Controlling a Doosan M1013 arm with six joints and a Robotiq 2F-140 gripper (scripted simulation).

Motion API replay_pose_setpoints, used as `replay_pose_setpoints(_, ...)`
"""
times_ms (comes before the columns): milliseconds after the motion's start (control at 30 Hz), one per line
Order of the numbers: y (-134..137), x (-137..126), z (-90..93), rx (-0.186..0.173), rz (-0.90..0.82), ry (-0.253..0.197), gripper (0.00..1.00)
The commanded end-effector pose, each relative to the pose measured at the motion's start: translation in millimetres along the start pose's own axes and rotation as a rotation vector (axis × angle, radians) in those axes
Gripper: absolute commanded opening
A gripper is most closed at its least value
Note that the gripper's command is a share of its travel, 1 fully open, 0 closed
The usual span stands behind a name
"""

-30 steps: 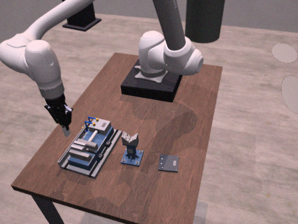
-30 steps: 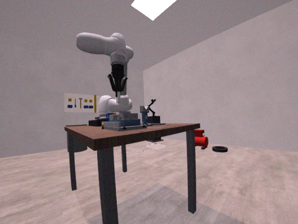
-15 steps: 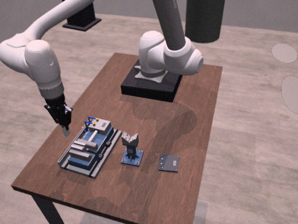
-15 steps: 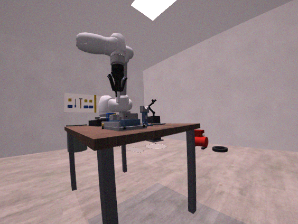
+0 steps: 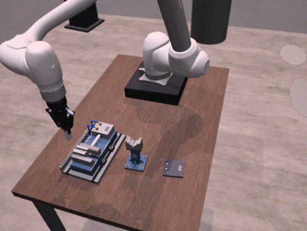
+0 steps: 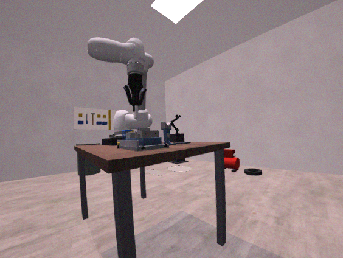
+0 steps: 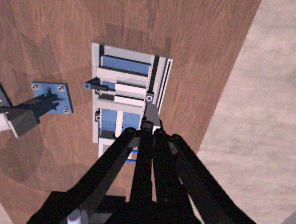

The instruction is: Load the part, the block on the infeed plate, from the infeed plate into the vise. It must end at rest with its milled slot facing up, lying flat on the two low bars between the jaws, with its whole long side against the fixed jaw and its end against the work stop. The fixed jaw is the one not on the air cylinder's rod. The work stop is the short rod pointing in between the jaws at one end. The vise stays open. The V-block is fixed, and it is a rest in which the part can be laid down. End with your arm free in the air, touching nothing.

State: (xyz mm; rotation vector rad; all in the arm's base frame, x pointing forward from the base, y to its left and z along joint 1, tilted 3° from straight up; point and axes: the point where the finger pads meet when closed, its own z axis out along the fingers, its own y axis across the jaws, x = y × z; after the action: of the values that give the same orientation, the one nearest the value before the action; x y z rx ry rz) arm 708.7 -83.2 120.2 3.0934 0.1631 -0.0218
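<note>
Hand raised beside the loaded vise

The hand (image 5: 66,131) is held fully closed on nothing, above the counter (image 5: 174,131) edge. The part (image 5: 86,147) appears seated between the jaws of the vise (image 5: 90,152), so the infeed plate (image 5: 174,168) lies bare.

Counted on the floor: 1 wooden table (image 5: 190,122) on 4 dark legs (image 6: 123,213).

On the table top:
- 1 black base (image 5: 136,93)
- 1 white arm (image 5: 43,62)
- 1 black gripper (image 5: 67,132)
- 1 vise (image 5: 81,166)
- 1 V-block (image 5: 134,143)
- 1 infeed plate (image 5: 173,168)

On the vise: 2 blue hoses (image 5: 92,122) and 2 yellow fittings (image 5: 100,123). On the V-block's blue foot: 4 bolts (image 5: 145,156).

Around the room:
- 1 dark column (image 5: 210,22)
- 1 dark pedestal (image 5: 84,22)
- 2 pale round floor patches (image 5: 293,54)
- 1 red tank (image 6: 232,159)
- 1 black tyre (image 6: 253,171)
- 1 wall poster (image 6: 91,118)
- 1 ceiling light (image 6: 176,9)
</note>
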Motion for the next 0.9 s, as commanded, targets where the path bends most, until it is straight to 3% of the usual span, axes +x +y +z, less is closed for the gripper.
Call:
replay_pose_setpoints(0,3.3,0.5,-1.5,0.001,-0.003,-0.001,0.0)
replay_pose_setpoints(467,3.3,0.7,4.0,0.001,-0.003,-0.001,0.0)
replay_pose_setpoints(867,3.4,1.0,20.2,0.001,-0.003,-0.001,0.0)
